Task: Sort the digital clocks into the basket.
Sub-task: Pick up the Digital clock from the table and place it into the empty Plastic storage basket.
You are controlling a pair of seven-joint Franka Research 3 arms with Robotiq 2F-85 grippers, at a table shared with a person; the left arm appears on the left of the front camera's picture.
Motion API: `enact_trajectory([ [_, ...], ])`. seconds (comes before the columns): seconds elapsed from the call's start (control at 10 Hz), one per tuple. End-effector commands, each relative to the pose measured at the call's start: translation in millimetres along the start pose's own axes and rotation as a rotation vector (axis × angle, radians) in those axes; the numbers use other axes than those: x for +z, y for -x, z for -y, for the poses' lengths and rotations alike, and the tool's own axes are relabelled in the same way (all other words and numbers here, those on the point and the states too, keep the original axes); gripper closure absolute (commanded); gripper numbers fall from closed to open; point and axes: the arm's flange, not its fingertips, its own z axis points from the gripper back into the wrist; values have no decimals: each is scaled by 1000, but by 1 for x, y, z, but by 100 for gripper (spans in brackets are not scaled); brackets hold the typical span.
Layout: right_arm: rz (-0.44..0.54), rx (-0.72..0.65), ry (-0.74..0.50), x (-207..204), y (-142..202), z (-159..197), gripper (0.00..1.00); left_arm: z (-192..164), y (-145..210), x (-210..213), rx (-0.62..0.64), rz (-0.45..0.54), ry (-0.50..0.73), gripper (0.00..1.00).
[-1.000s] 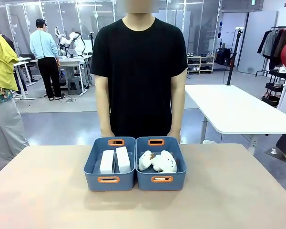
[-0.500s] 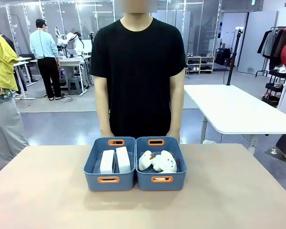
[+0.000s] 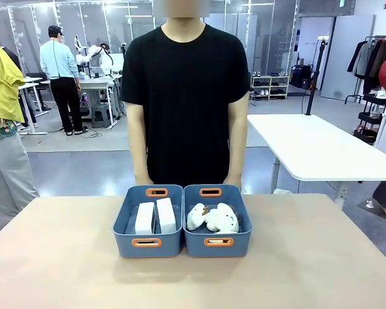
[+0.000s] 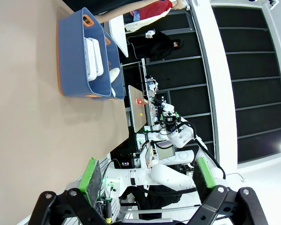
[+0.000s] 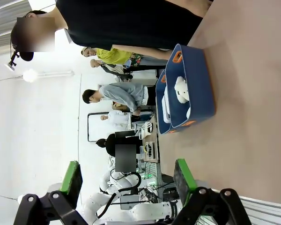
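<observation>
Clocks first: from the front, the two digital clocks point(image 3: 155, 217) lie side by side as plain white blocks inside the left basket point(image 3: 148, 244), which sits on the tan table point(image 3: 58, 257) just in front of a person in a black shirt point(image 3: 186, 96) standing at the far edge. Touching that basket's right wall is a second blue bin point(image 3: 217, 244), and in it lie fluffy cream plush toys point(image 3: 212, 217) with brown bits. The person's arms hang straight down behind the two bins, hands partly hidden behind the bins. Seen from the left wrist, the left gripper point(image 4: 147, 176) hangs well apart from the basket point(image 4: 72, 56), its green-padded fingers point(image 4: 92, 174) spread wide with nothing between them; the white clocks point(image 4: 93, 58) show inside the basket, and the second bin point(image 4: 113, 70) lies just beyond it. Seen from the right wrist, the right gripper point(image 5: 128, 180) likewise stands spread and empty, well away from the bins; the bin with the plush toys point(image 5: 181, 93) is nearer this camera, and the basket point(image 5: 162, 105) with the clocks lies just behind it.
</observation>
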Motion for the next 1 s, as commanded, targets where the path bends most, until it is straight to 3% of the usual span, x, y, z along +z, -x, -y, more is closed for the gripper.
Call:
enact_trajectory([
  [0.0,-11,-2,-1,1,-2,-1,0,6,0,0,13,5,17,0],
  [0.9,-11,-2,-1,1,-2,-1,0,6,0,0,13,5,17,0],
])
